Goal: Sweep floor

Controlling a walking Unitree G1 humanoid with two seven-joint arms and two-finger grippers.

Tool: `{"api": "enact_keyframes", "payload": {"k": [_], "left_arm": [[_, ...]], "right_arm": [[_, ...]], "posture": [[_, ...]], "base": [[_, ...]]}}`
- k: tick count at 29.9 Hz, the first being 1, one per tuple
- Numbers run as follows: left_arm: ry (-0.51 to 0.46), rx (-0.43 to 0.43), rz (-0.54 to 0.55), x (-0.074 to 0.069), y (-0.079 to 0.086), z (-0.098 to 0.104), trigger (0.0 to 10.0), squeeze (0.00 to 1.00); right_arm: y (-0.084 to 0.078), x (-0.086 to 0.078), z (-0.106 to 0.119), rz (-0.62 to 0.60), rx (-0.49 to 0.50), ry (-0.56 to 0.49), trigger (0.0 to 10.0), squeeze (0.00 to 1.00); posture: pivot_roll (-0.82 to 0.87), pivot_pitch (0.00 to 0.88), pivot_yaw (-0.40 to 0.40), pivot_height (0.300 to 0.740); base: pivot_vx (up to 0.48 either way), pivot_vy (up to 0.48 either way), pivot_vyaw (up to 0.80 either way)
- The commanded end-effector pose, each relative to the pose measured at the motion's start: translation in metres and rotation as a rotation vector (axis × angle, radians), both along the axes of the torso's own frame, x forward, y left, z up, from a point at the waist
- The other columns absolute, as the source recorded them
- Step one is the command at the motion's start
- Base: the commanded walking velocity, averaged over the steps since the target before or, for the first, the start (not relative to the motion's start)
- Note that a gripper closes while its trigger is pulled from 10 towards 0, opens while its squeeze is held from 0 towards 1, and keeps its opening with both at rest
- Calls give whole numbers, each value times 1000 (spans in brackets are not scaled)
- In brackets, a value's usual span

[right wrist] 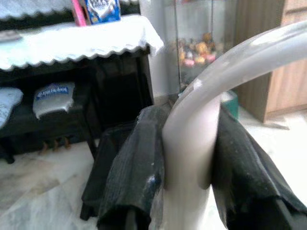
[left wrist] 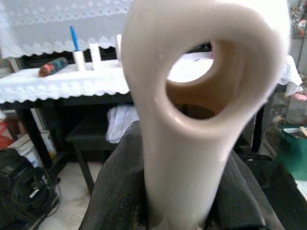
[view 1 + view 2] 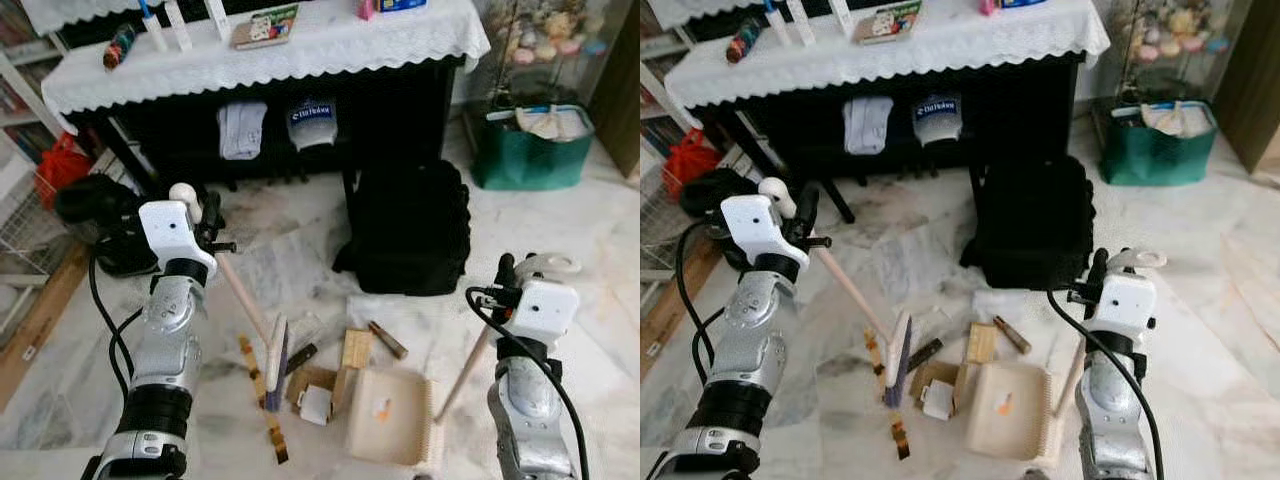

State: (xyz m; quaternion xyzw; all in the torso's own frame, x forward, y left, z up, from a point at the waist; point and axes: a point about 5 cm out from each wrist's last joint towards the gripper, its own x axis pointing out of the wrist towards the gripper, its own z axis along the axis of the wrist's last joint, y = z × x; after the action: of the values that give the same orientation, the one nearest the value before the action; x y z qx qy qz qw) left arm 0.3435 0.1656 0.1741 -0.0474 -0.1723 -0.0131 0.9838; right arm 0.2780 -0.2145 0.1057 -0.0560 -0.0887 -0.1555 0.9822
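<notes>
Gripping the cream broom handle (image 3: 238, 290) near its looped top end, the left gripper (image 3: 207, 222) is held up at the left of the scene; in the left wrist view its black fingers (image 2: 115, 191) are seen pressed against both sides of the handle. The brush head (image 3: 277, 360) is set on the marble floor (image 3: 600, 250), just left of the litter. The dustpan handle (image 3: 462, 372) is clamped by the right gripper (image 3: 512, 272) at the right, fingers (image 1: 139, 172) pinched on either side of the pale curved handle top. The beige dustpan (image 3: 392, 415) is rested on the floor at near centre. Cardboard scraps (image 3: 312, 385), a small white box (image 3: 316, 404) and brown wrappers (image 3: 387, 340) are scattered between brush and pan. A black backpack (image 3: 410, 225) is seen farther off, against a dark table (image 3: 300, 100) draped in a white lace cloth (image 3: 330, 45). A green bag (image 3: 530, 150) is placed at far right.
</notes>
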Motion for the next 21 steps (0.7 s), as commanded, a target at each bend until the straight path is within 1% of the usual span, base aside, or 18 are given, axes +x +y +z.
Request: {"api": "enact_keyframes", "payload": {"k": [1, 5, 14, 21], "left_arm": [[-42, 5, 44, -2, 15, 9, 10000, 0], [-41, 8, 47, -3, 17, 8, 10000, 0], [-33, 36, 55, -5, 22, 5, 10000, 0], [9, 46, 46, -6, 22, -8, 10000, 0]], "right_arm": [[8, 1, 4, 31, -7, -29, 10000, 0], [9, 1, 1, 33, -7, -22, 10000, 0], [9, -1, -16, 42, -1, 22, 10000, 0], [17, 6, -25, 70, 1, 40, 10000, 0]], "posture": [[-130, 71, 198, 740], [-130, 75, 197, 740], [-118, 105, 198, 740], [-97, 134, 193, 740]], "base": [[0, 0, 0], [0, 0, 0], [0, 0, 0], [0, 0, 0]]}}
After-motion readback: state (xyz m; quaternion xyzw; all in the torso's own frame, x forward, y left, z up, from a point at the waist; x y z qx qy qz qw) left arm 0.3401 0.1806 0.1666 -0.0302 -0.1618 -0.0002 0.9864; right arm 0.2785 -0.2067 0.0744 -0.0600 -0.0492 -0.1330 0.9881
